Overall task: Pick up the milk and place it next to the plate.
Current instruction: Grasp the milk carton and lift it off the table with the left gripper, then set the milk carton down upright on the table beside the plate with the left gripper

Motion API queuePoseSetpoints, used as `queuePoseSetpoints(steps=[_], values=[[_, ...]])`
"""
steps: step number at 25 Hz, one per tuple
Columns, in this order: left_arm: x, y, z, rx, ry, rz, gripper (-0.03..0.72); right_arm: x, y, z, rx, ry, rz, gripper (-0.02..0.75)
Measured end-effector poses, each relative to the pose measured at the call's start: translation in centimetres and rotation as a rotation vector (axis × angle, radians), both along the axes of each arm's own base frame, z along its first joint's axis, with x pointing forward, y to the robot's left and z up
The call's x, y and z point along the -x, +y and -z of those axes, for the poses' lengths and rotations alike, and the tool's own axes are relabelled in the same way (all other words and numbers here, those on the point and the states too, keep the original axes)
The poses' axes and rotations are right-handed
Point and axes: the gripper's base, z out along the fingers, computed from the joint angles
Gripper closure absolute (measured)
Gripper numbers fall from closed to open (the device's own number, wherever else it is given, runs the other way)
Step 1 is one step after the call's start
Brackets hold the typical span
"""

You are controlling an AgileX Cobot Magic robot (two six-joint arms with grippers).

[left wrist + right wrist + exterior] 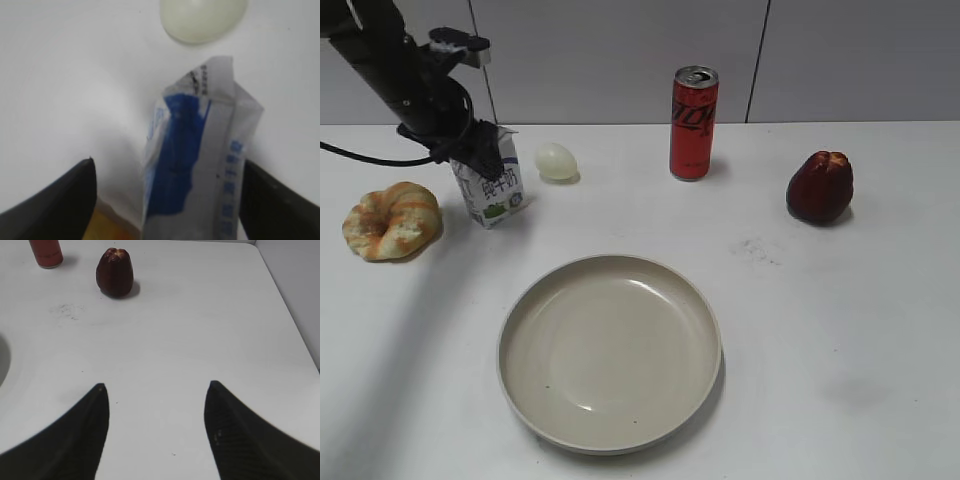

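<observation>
Clearly the left arm is the one for this job: the milk (489,187) stands toward the far left corner of the desk, and the left gripper (472,152) sits right over its gabled top, while the right gripper (156,432) hangs over bare desk near the right edge, well apart from the carton, its jaws spread wide and holding nothing.

From the left wrist camera the milk (197,165) rises between the two dark fingers (60,200). The right-hand finger looks to be touching or nearly touching the carton's side; the left-hand one stands off with a clear gap, so the jaws are spread and not yet closed on it. The carton is off-centre in the opening, toward the right finger. Its long axis runs upright but leans a little, the base looking skewed on the desk.

The plate (520,310) lies toward the near edge, in the middle, well apart from the carton. A bread ring (392,220) sits just beside the carton toward the left edge, and an egg (556,161) just beyond it, so I judge the closing squeeze has little room to slip sideways.
</observation>
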Motion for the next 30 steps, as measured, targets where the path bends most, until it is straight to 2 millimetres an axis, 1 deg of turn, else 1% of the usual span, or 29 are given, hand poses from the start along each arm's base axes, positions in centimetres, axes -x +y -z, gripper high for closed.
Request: queuePoseSetpoints(steps=[3, 9, 16, 19, 21, 23, 24, 26, 29, 30], values=[[-0.1, -0.1, 0.8, 0.001, 0.015, -0.003, 0.129, 0.0, 0.0, 0.0, 0.000, 0.000, 0.000, 0.279], [-0.1, -0.2, 0.9, 0.013, 0.020, 0.006, 0.379, 0.0, 0.0, 0.0, 0.000, 0.000, 0.000, 0.279], [0.1, -0.4, 0.8, 0.021, 0.029, 0.046, 0.386, 0.0, 0.0, 0.0, 0.000, 0.000, 0.000, 0.279], [0.5, -0.4, -0.1, 0.022, 0.036, 0.058, 0.386, 0.0, 0.0, 0.0, 0.000, 0.000, 0.000, 0.279], [0.8, -0.3, -1.4, 0.026, 0.021, 0.064, 0.386, 0.0, 0.0, 0.0, 0.000, 0.000, 0.000, 0.279], [1.4, -0.4, -3.1, 0.032, 0.003, 0.075, 0.386, 0.0, 0.0, 0.0, 0.000, 0.000, 0.000, 0.279], [1.8, -0.7, -4.4, 0.037, -0.011, 0.086, 0.386, 0.0, 0.0, 0.0, 0.000, 0.000, 0.000, 0.279], [2.8, -1.4, -6.2, 0.046, -0.027, 0.103, 0.387, 0.0, 0.0, 0.0, 0.000, 0.000, 0.000, 0.279], [4.7, -3.9, -8.7, 0.071, -0.040, 0.130, 0.387, 0.0, 0.0, 0.0, 0.000, 0.000, 0.000, 0.279], [5.5, -5.1, -9.2, 0.079, -0.038, 0.146, 0.387, 0.0, 0.0, 0.0, 0.000, 0.000, 0.000, 0.279]])
